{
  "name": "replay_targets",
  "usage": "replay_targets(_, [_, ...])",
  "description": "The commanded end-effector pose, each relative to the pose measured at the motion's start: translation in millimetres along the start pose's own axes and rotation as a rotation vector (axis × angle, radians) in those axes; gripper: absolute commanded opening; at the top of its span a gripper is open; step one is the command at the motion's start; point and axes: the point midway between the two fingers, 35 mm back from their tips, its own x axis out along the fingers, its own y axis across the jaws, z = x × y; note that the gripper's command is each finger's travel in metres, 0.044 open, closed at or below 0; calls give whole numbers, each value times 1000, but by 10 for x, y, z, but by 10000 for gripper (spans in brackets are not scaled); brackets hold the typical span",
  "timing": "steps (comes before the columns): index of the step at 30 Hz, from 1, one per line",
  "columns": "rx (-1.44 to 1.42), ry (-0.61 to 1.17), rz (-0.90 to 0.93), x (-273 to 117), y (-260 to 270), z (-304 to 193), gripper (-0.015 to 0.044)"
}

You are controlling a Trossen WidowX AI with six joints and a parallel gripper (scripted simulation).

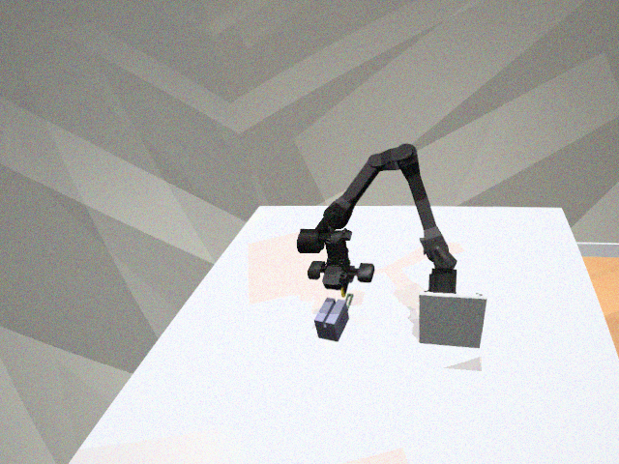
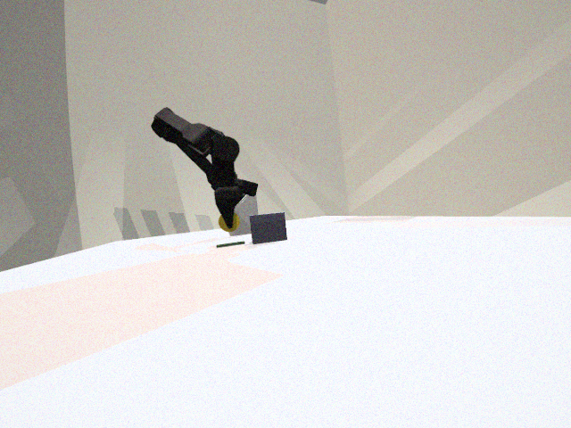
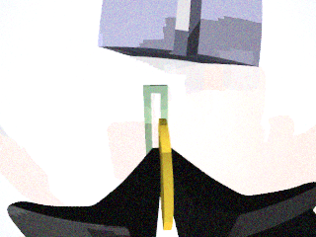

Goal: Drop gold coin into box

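Observation:
My gripper (image 1: 343, 289) (image 2: 229, 225) (image 3: 161, 154) is shut on the gold coin (image 1: 343, 292) (image 2: 222, 223) (image 3: 167, 173), which stands on edge between the fingertips, clear above the holder. In the wrist view the coin is seen nearly edge-on, leaning very slightly. The green holder (image 1: 349, 300) (image 2: 230, 244) (image 3: 147, 118) lies on the table below, its groove empty where it shows; its near end is hidden by the fingers. The grey box (image 1: 330, 324) (image 2: 268, 228) (image 3: 138, 25) stands just beyond the holder, with the slot (image 1: 330, 309) (image 3: 193, 30) running along its lid, a little to the right of the coin in the wrist view.
A larger grey upright panel (image 1: 452, 320) (image 2: 247, 214) stands in front of the arm's base, to the right of the box in the top view. The white table (image 1: 280, 399) (image 2: 368, 322) carries pale pink patches of pattern or light.

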Motion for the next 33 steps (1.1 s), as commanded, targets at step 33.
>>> replay_targets(33, [117, 1, -6, -582, -85, 83, 0])
